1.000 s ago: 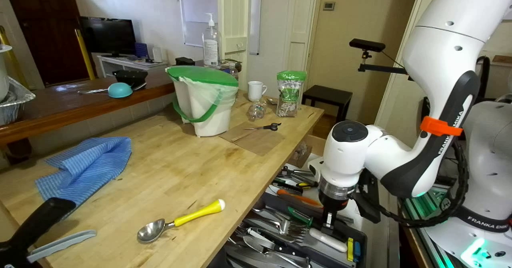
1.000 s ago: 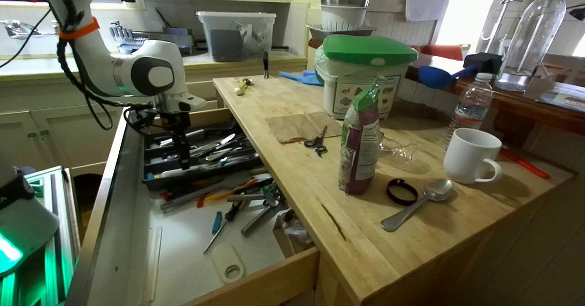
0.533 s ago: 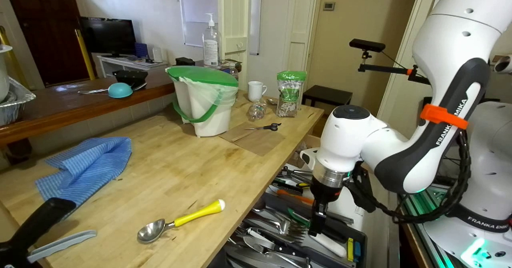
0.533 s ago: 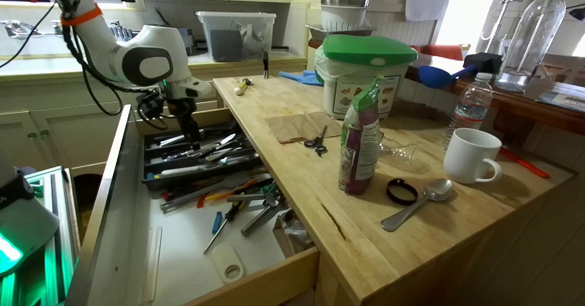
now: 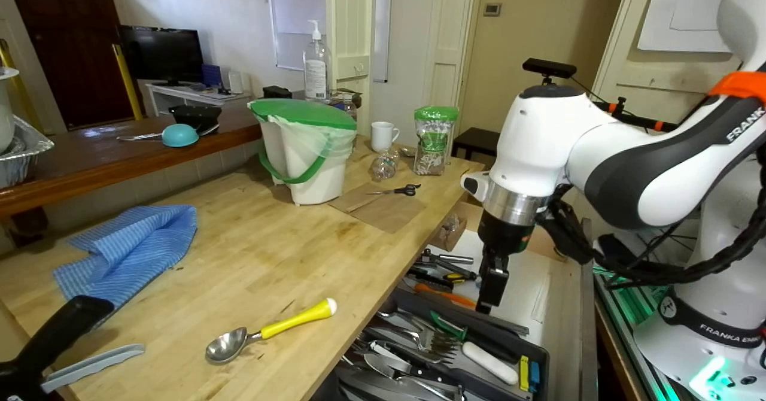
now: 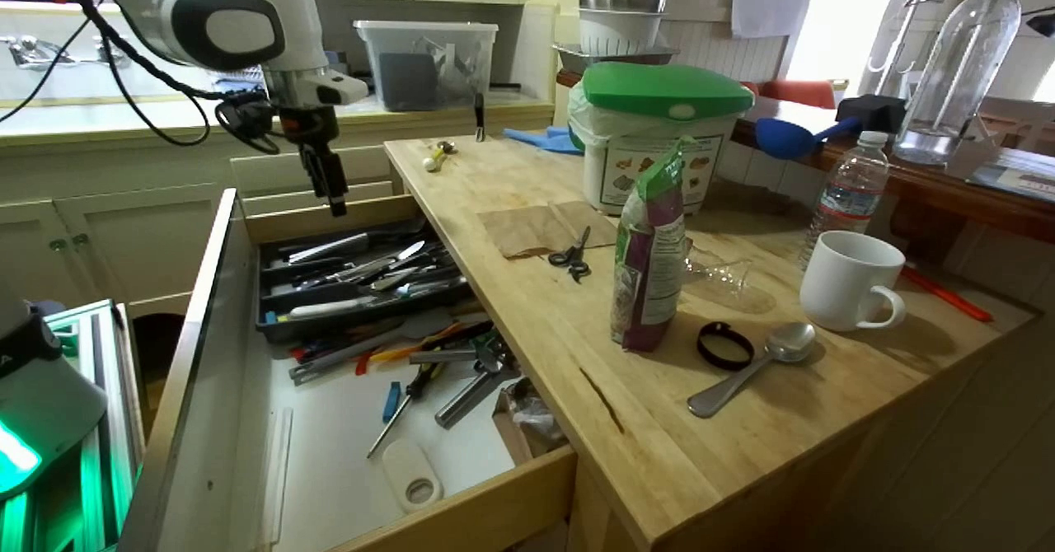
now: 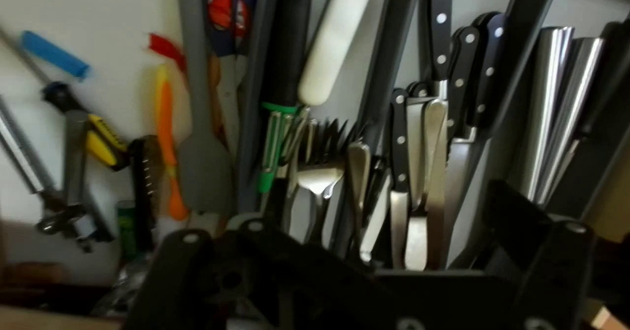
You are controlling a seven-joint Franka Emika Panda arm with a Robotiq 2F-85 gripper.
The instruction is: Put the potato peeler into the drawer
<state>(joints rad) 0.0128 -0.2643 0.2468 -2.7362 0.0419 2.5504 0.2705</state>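
In an exterior view, we see the bright opening (image 6: 828, 33) overexposed to white and a soft shadow beside the mug (image 6: 847, 280). Green light glows at the robot base (image 5: 694, 350) in both exterior views. We find the wrist view dimmer and softly blurred, with highlights on metal handles (image 7: 546, 108); the gripper (image 6: 333, 198) reads nearly black in all views.

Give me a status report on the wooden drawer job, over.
Black two-fingered tool open above the wooden drawer. Likely peeler, green with black handle, inside black divided cutlery tray. Possible snag: white-handled utensil close alongside.
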